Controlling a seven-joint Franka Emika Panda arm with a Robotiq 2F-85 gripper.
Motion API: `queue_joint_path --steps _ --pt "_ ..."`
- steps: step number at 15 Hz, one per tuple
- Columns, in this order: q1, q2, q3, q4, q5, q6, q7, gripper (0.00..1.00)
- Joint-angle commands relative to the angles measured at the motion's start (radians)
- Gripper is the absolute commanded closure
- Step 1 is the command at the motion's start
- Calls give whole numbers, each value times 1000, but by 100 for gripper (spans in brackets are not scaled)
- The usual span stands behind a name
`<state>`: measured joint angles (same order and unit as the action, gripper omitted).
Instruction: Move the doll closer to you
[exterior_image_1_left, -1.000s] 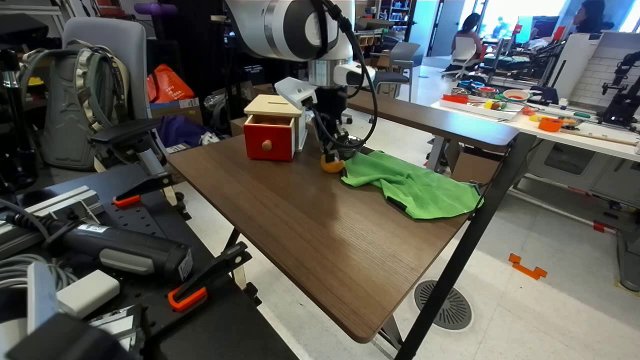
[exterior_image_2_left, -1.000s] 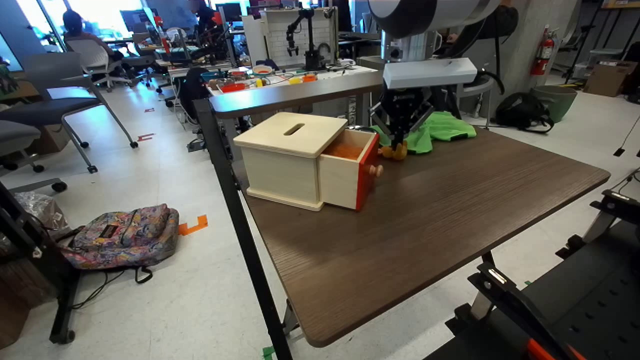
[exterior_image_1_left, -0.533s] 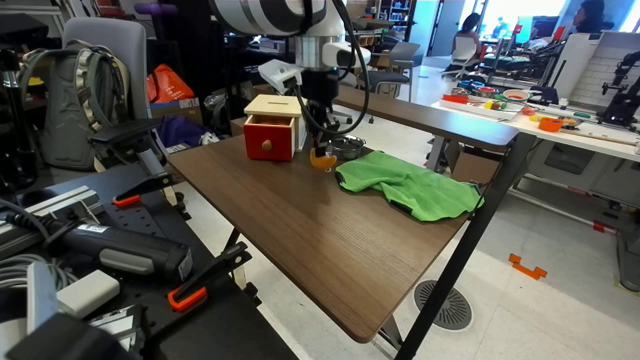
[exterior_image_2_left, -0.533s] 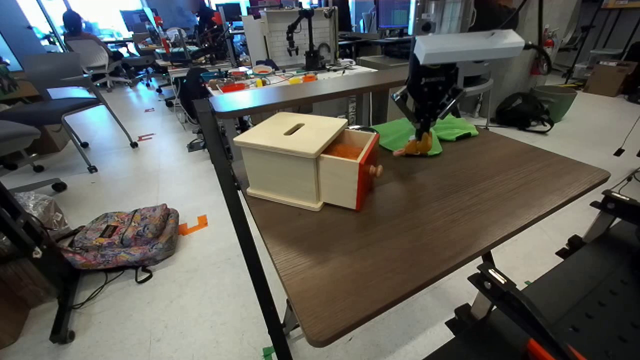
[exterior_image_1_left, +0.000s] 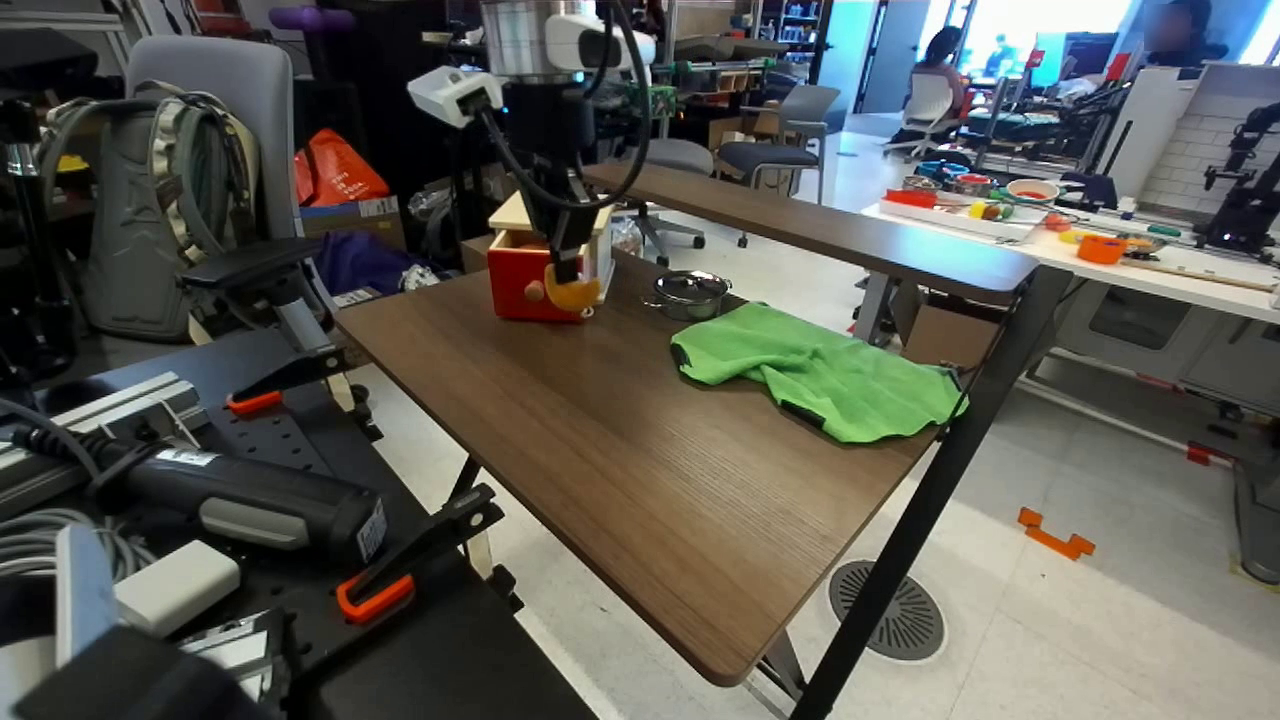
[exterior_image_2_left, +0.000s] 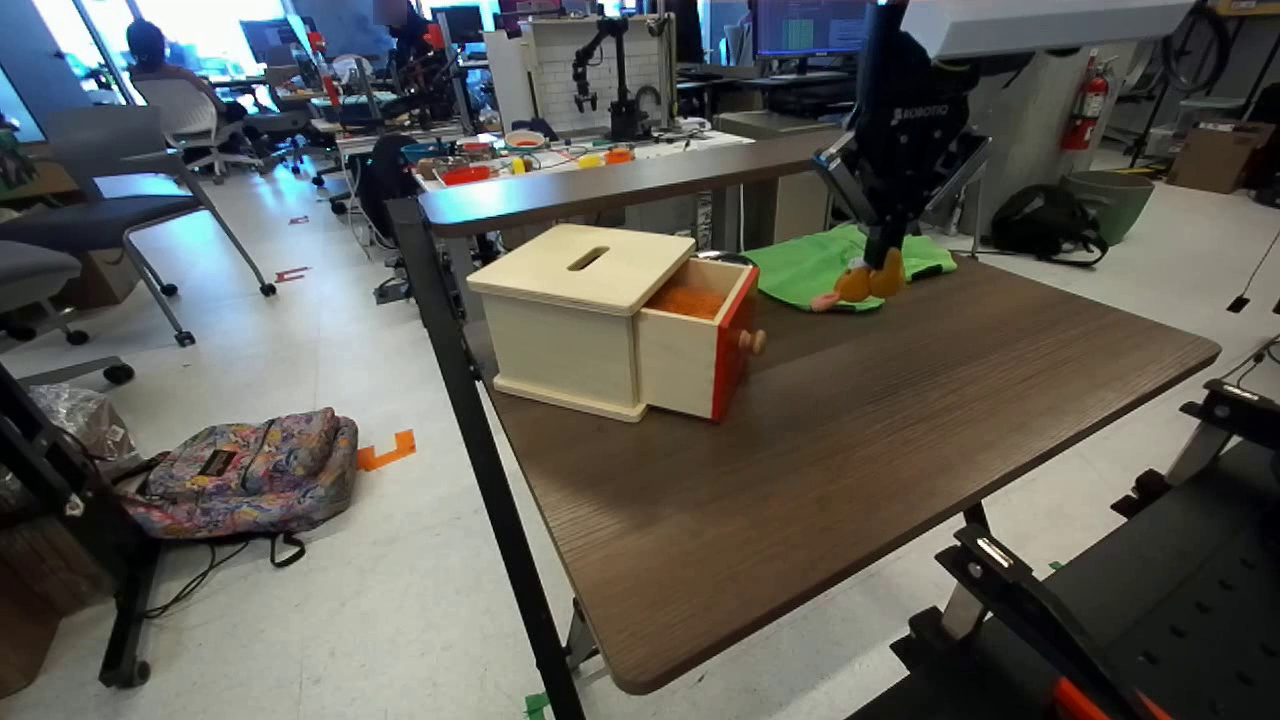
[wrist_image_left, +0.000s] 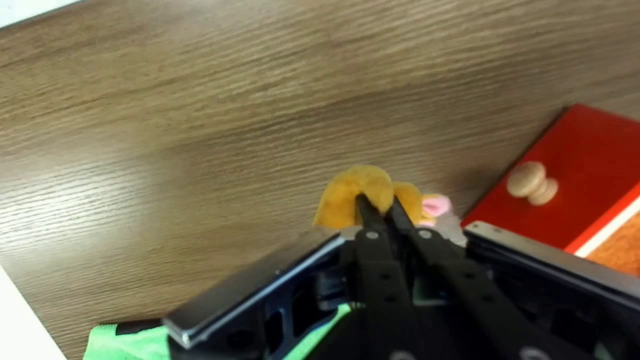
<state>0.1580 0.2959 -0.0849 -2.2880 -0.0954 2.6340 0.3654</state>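
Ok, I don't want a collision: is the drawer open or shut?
Open: in an exterior view, the drawer juts from the box, its orange inside showing.

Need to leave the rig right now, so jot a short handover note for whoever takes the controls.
Tool: the black two-fingered tool is closed on the small orange-yellow plush doll.
Doll: raised above the brown wood-grain table, out in front of the partly open, red-fronted wooden drawer and apart from the crumpled green cloth.
Done: doll grasped and off the table.
Left: probably carry it nearer as asked, lower it and let go; the pictures don't show where "closer" ends.
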Motion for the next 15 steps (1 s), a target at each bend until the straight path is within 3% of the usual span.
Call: queue_joint_path --steps 1,6,11,15 --pt "49 -108 11 -143 -96 47 51 99" --pt "73 -113 63 -164 -157 20 82 99" --pt "65 -36 107 -111 -124 5 35 99" --pt "63 29 102 -77 -120 0 12 99"
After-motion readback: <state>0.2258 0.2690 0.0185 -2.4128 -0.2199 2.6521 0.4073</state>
